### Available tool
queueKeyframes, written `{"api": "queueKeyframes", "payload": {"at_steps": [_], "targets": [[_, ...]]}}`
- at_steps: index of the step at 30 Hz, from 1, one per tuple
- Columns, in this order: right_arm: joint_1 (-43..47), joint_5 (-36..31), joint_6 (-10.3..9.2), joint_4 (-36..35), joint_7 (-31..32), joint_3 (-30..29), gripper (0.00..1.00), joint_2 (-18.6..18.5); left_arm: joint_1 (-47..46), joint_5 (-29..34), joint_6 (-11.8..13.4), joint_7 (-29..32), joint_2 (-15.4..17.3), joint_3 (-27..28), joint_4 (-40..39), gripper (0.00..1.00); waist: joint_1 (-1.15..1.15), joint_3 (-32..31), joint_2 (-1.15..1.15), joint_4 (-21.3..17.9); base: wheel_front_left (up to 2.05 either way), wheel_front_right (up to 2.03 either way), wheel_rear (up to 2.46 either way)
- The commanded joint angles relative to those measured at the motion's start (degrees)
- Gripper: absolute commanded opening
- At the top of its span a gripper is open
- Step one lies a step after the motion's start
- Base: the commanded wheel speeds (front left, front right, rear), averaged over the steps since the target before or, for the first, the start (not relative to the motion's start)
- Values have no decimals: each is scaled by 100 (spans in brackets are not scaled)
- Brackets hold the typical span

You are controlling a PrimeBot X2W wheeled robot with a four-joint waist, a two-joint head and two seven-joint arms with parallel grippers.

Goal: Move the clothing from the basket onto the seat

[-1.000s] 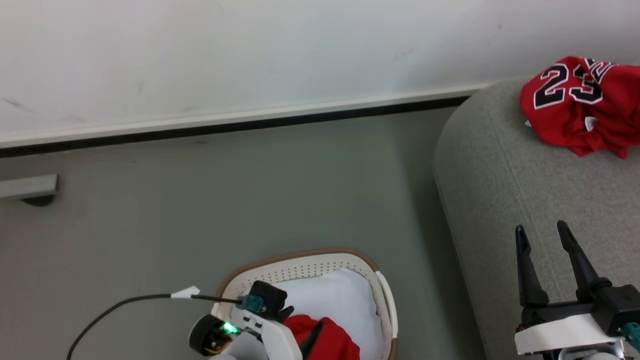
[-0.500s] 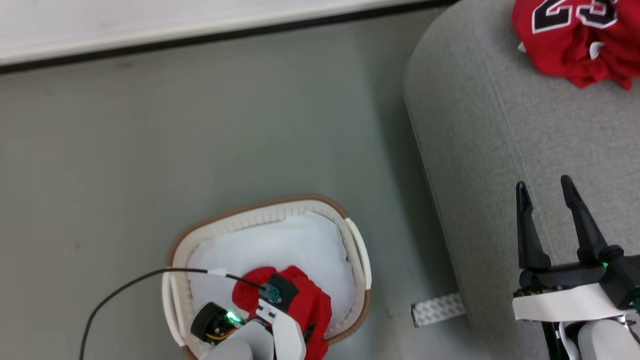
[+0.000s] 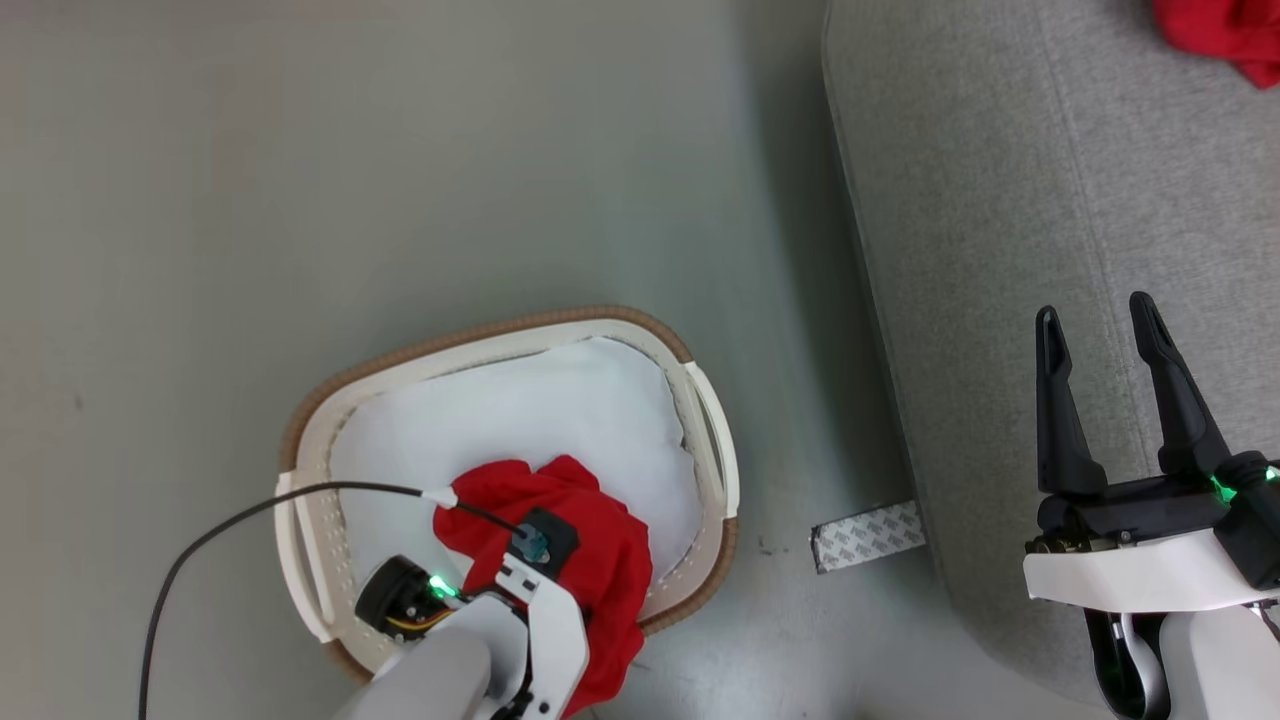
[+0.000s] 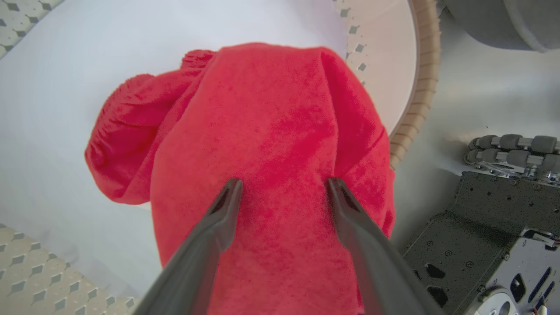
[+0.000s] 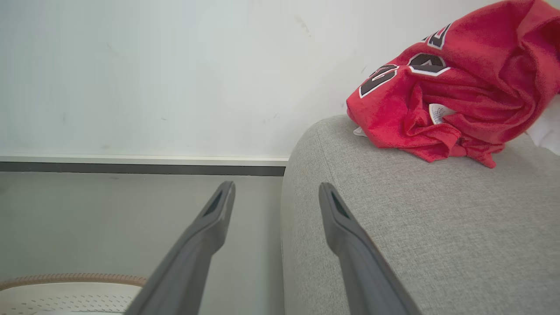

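Observation:
The plain red garment [image 3: 590, 540] lies bunched on the white lining cloth [image 3: 520, 410] in the cream basket [image 3: 500, 330], at its near side. My left gripper [image 4: 284, 181] is open, its two fingertips resting on top of the garment [image 4: 262, 109] with the cloth between them. In the head view the left wrist covers those fingers. My right gripper [image 3: 1095, 315] stands open and empty above the grey seat [image 3: 1000, 200]. The red jersey numbered 23 [image 5: 450, 96] lies crumpled at the seat's [image 5: 437, 218] far end; a corner of the jersey [image 3: 1225, 30] shows top right.
The basket stands on grey floor left of the seat. A patterned tape strip [image 3: 868, 533] lies on the floor by the seat's base. A black cable [image 3: 220, 520] loops from my left wrist. My wheeled base [image 4: 481, 227] sits beside the basket rim [image 4: 422, 65].
The head camera has tilted down, so the wall and most of the jersey have left the picture. My left arm stays over the red garment in the basket; the right gripper stays open.

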Motion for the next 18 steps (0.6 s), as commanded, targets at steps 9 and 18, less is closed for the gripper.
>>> {"api": "queueKeyframes", "payload": {"at_steps": [9, 18], "targets": [[-159, 135, -11, -130, -12, 55, 100, -8, -380, 274, 148, -183, 38, -195, 475, 100, -1, 500, 0, -58, 0, 0, 0], [-224, 187, -11, -52, -11, -74, 100, -7, -579, 30, 21, -495, -75, -226, 708, 0, -1, 491, 0, 6, 0, 0, 0]]}}
